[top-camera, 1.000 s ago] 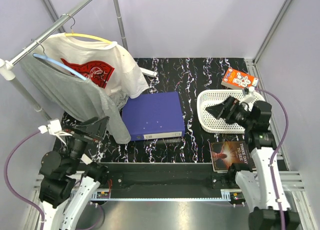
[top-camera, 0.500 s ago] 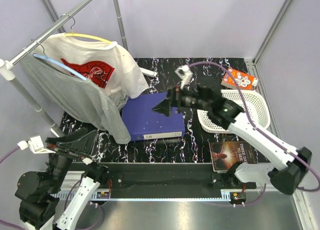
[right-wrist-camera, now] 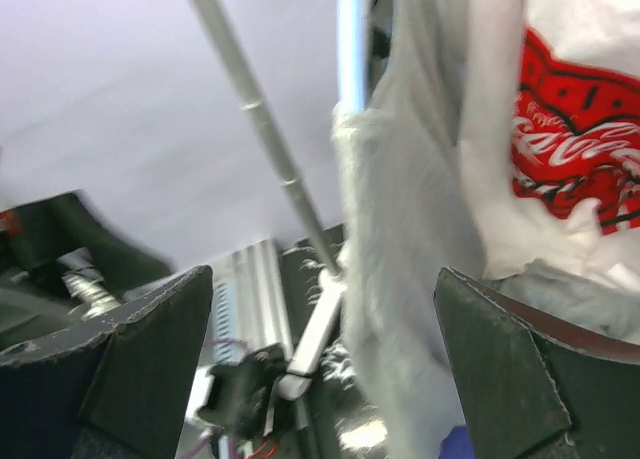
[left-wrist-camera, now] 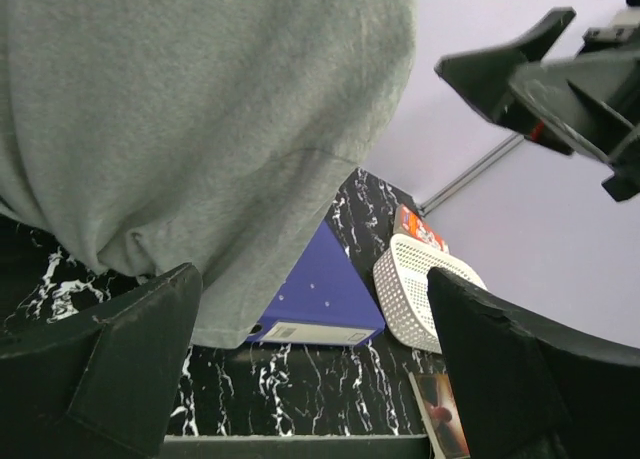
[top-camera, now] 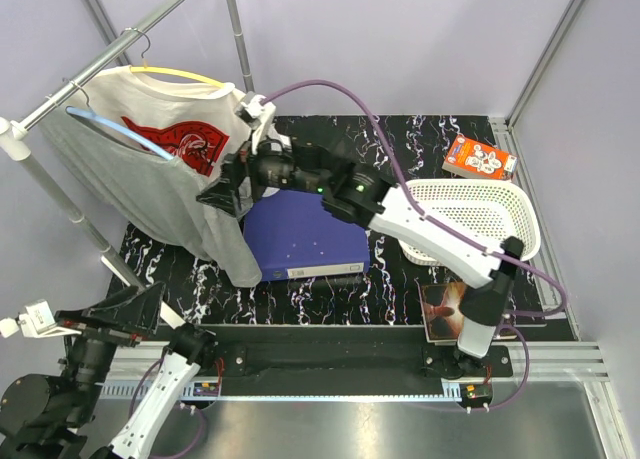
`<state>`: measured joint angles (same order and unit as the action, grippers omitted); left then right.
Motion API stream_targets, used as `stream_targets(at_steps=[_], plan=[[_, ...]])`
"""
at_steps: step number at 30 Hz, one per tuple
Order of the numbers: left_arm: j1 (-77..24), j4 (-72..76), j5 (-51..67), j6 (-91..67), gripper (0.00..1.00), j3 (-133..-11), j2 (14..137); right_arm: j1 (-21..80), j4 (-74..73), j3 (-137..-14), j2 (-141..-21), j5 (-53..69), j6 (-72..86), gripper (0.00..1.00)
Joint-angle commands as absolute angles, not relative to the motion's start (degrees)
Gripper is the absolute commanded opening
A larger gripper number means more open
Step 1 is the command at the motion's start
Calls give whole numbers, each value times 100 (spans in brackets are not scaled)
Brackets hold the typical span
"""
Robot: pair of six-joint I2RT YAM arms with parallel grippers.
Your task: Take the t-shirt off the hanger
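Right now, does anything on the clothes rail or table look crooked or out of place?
Yes: the grey t-shirt sags lopsided off its blue hanger, whose upper arm shows bare, with one corner drooping low beside the blue binder.

Blue binder (top-camera: 305, 229) mid-table; white basket (top-camera: 470, 184) right; orange box (top-camera: 478, 157) behind; book (top-camera: 440, 319) near edge

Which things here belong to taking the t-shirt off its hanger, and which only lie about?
For the job: white t-shirt, yellow hanger, grey t-shirt, blue hanger, rail, open right gripper.
Lying about: blue binder, white basket, orange box, book.
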<state>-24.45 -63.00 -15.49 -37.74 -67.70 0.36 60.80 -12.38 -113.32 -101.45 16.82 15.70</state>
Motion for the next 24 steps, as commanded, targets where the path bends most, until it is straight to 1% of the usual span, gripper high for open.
stream_targets(at_steps=[1,2,4,5,7,8,9,11,12,14,15,18,19,21,22,24], plan=[[-2487,-6627,-1609,-3726,98,-6987,-422,6214,-1555,-12329,-10932,1003,932,99],[-2487,-6627,-1617,-3735,98,-6996,-448,6231,-1791,-12827,-11116,976,862,98],[-2496,-6627,-1643,-3727,98,-7022,-431,6337,-2108,-13418,-11714,827,765,95],[-2531,-6627,-1635,-3709,98,-7066,-370,6389,-2414,-14056,-11916,722,695,89],[-2566,-6671,-1513,-3683,97,-7154,-264,6512,-2618,-14649,-12487,519,633,82],[-2575,-6671,-1460,-3674,97,-7154,-211,6539,-2706,-15086,-12776,458,642,72],[-2584,-6671,-1424,-3665,96,-7146,-194,6556,-2751,-15247,-12884,309,650,68],[-2584,-6671,-1389,-3674,96,-7172,-176,6609,-2734,-15415,-13016,168,685,58],[-2593,-6688,-1371,-3683,95,-7181,-176,6609,-2707,-15407,-13034,106,677,48],[-2601,-6697,-1336,-3709,95,-7260,-167,6618,-2611,-15355,-13025,53,685,39],[-2602,-6689,-1327,-3726,95,-7286,-176,6609,-2593,-15328,-13008,35,703,30],[-2619,-6688,-1318,-3788,94,-7374,-176,6627,-2505,-15240,-12912,114,712,19],[-2628,-6680,-1301,-3805,94,-7435,-167,6618,-2505,-15240,-12885,123,729,14],[-2646,-6688,-1283,-3867,93,-7488,-97,6627,-2479,-15223,-12780,105,843,9],[-2654,-6680,-1222,-3876,93,-7558,-62,6627,-2461,-15214,-12745,105,896,4],[-2672,-6671,-1091,-3806,93,-7664,130,6618,-2338,-15100,-12587,158,1063,0]])
